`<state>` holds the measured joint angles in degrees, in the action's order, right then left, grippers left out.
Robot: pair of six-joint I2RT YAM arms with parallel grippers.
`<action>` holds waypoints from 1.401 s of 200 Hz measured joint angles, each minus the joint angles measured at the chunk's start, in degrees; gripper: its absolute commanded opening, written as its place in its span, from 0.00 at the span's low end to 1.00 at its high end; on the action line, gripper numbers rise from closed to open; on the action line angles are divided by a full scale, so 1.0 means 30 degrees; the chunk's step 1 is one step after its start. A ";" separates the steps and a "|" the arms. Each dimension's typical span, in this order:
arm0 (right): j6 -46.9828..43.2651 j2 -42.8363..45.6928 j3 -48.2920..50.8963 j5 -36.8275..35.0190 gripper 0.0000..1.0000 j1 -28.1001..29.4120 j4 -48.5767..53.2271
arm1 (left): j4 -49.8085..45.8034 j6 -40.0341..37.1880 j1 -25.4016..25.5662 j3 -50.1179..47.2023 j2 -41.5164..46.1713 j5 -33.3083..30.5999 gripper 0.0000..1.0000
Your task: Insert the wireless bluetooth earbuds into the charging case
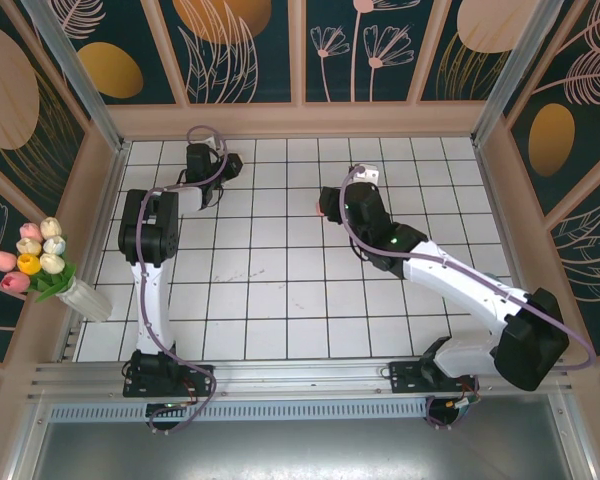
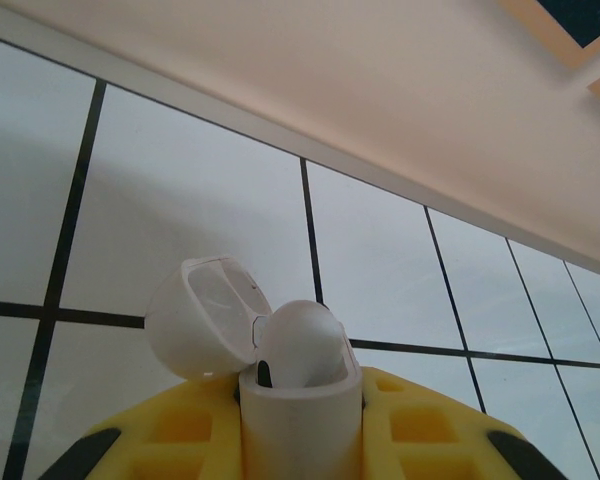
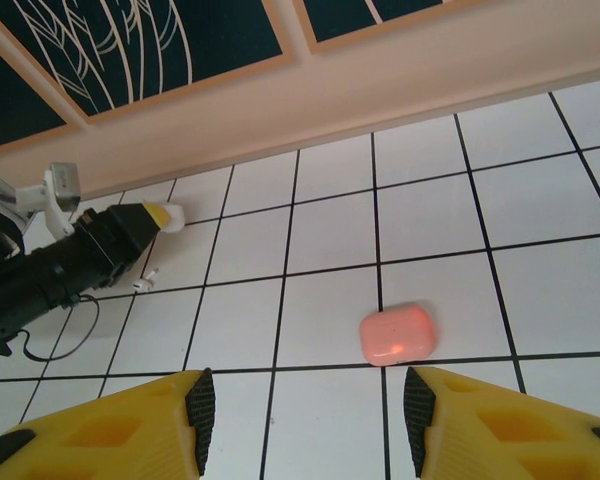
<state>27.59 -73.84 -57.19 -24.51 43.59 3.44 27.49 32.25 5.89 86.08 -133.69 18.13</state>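
My left gripper (image 2: 300,425) is shut on a white charging case (image 2: 300,410), held upright with its lid (image 2: 202,318) swung open to the left. One white earbud (image 2: 302,342) sits in the case, its round head sticking out. In the top view this gripper (image 1: 228,166) is at the far left, near the back wall. A second white earbud (image 3: 143,282) lies on a tile just below the left gripper (image 3: 158,214). My right gripper (image 3: 308,402) stands open, high over the floor, and a closed salmon-pink case (image 3: 397,333) lies just beyond its right finger (image 3: 417,402).
The peach back wall (image 3: 400,90) runs close behind both grippers. A vase of tulips (image 1: 40,262) stands at the left edge. White tiles (image 1: 280,290) stretch between the two arms.
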 measured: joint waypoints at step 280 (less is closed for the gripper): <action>-0.0007 0.1996 0.0058 -0.0328 0.56 -0.0036 0.0204 | 0.1625 0.2295 0.0015 -0.3228 0.0707 0.2251 0.00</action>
<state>27.57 -67.85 -57.01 -25.50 43.48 4.05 32.36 39.13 5.93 76.40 -131.57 24.88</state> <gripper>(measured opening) 0.557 0.247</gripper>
